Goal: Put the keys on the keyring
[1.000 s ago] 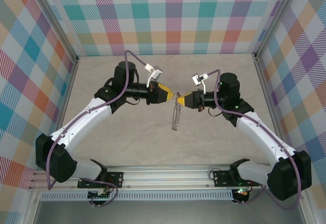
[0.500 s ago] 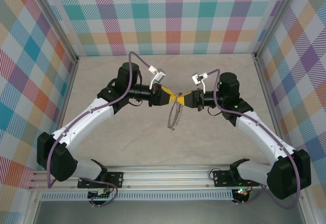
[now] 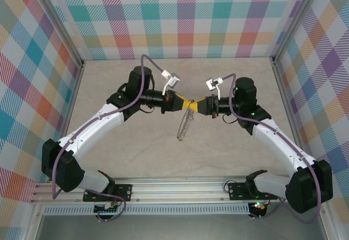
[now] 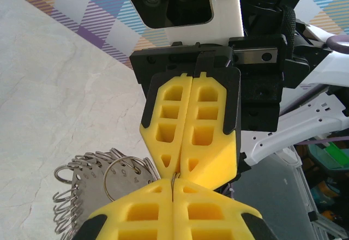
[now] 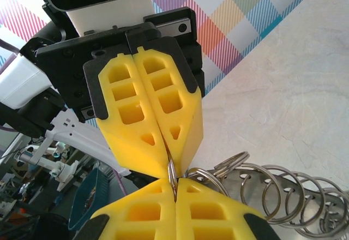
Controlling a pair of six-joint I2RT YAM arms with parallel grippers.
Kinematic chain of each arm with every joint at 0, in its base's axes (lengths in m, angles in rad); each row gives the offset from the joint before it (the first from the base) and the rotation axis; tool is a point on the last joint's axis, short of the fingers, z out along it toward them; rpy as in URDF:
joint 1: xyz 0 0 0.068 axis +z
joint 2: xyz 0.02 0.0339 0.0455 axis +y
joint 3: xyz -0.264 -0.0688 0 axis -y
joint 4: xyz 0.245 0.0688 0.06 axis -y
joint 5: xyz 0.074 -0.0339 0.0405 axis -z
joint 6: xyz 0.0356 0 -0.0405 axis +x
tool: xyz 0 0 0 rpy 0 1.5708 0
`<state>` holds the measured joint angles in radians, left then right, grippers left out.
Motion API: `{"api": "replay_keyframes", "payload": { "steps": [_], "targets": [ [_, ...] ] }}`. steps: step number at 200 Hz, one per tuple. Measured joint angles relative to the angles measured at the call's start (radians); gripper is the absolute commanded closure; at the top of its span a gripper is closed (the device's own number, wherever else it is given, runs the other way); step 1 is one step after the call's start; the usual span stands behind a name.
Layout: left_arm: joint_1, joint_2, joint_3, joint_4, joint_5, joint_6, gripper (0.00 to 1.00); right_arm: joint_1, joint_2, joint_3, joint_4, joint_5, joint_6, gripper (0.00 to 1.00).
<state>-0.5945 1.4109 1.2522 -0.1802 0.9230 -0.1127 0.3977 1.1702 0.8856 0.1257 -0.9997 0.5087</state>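
Fingers (image 5: 139,218) on your right gripper (image 3: 196,105) are pressed flat together, and one thin wire loop (image 5: 172,170) of the keyring (image 3: 184,126) comes out of their seam, so that arm is pinching the keyring by its top edge and letting the rest hang free below, clear of the table (image 3: 136,153). That hold looks chosen to keep the hoop's plane steady and its row of small loops (image 5: 272,188) open to the side. Your left gripper (image 3: 184,102) sits tip to tip with the right one, directly above the keyring, its fingers also closed tight. From the left wrist you can see a sliver of metal (image 4: 173,178) at its seam, which is the keyring's own wire. The keys and their lilac tag cannot be made out anywhere around the keyring. Judging by this nose-to-nose pose, your left gripper has just closed on the keyring's own wire beside the right pinch, with nothing being threaded on. Any next move should be small and along the wire, since a sideways tug could twist the loop out of the right pinch and drop the keyring.
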Motion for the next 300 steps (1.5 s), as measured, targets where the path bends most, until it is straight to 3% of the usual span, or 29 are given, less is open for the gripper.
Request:
{"api": "replay_keyframes", "payload": {
  "steps": [26, 115, 162, 194, 247, 300],
  "targets": [
    [-0.009, 0.0, -0.008, 0.037, -0.028, -0.03, 1.0, 0.0, -0.011, -0.005, 0.003, 0.037, 0.003, 0.66],
    [-0.014, -0.177, -0.164, 0.246, -0.15, -0.18, 1.0, -0.018, -0.42, -0.29, 0.017, 0.396, 0.027, 0.5],
    [-0.027, -0.229, -0.211, 0.348, -0.177, -0.223, 1.0, -0.006, -0.381, -0.309, 0.091, 0.447, 0.052, 0.44],
    [-0.039, -0.225, -0.223, 0.368, -0.185, -0.24, 1.0, 0.064, -0.364, -0.299, 0.128, 0.47, 0.051, 0.41],
    [-0.053, -0.207, -0.223, 0.397, -0.185, -0.244, 1.0, 0.185, -0.295, -0.226, 0.143, 0.515, 0.005, 0.4],
    [-0.053, -0.206, -0.223, 0.403, -0.185, -0.258, 1.0, 0.203, -0.256, -0.22, 0.146, 0.544, -0.017, 0.42]
  ]
}}
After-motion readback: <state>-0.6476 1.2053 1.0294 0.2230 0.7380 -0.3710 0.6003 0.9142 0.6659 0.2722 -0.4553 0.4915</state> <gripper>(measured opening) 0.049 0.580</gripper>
